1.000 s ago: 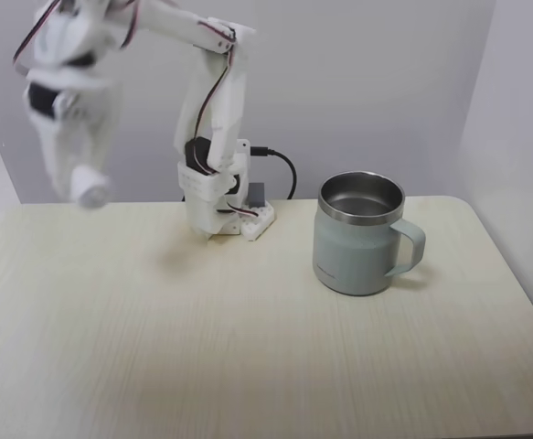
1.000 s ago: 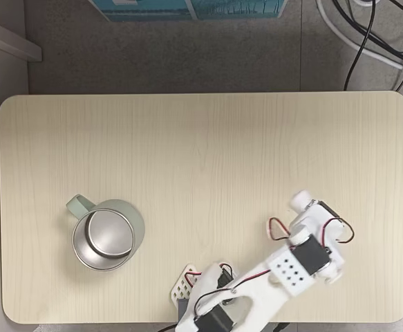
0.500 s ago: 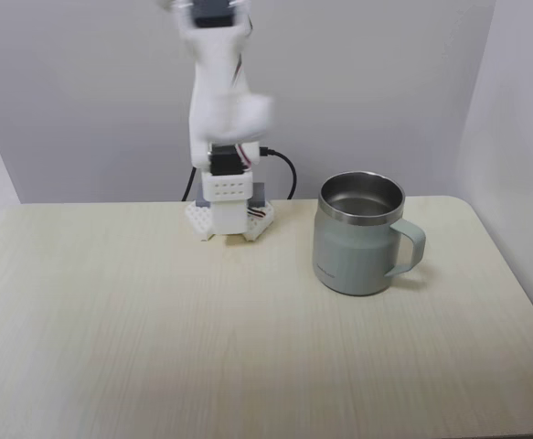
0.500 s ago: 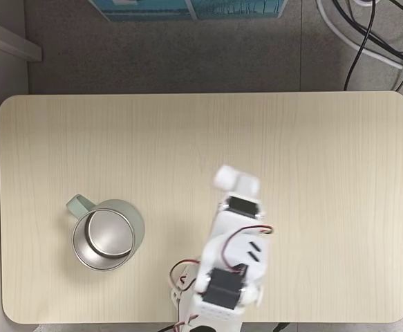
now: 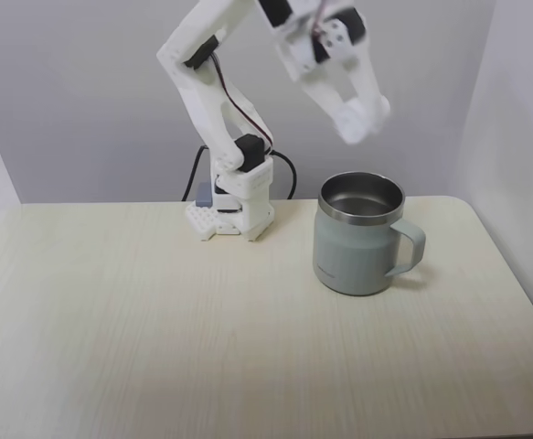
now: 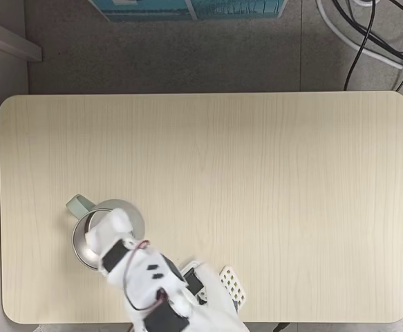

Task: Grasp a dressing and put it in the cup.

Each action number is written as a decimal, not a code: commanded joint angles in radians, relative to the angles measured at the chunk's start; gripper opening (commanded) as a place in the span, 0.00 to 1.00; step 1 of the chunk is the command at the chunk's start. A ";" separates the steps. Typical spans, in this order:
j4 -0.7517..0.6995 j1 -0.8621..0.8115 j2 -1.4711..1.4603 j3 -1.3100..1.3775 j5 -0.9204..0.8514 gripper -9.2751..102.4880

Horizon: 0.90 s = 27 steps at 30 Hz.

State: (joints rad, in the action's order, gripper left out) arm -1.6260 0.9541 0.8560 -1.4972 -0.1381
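Observation:
The cup [image 5: 353,247], a squat sage-green mug with a steel rim, stands on the table right of the arm's base, its handle pointing right. My gripper [image 5: 353,112] hangs in the air just above the cup's rim, shut on the dressing [image 5: 367,117], a small white roll at its tip. From above, the gripper [image 6: 113,228] and the dressing [image 6: 117,221] lie over the cup's [image 6: 138,223] open mouth, hiding part of the steel inside. The cup's handle [image 6: 77,204] points to the upper left there.
The arm's base [image 5: 229,218] is fixed at the table's back edge with a black cable [image 5: 286,169] behind it. A wall stands close on the right in the front fixed view. Beyond the table in the top fixed view lie cables [image 6: 367,34] and a blue box [image 6: 187,7].
The arm has swung across from the far side of its base to above the cup, carrying the dressing. The cup has not moved.

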 commanded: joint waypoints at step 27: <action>0.098 0.163 -0.083 0.371 -0.130 0.33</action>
State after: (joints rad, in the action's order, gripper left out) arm -1.5079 1.1014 0.8391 -1.1259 -0.2562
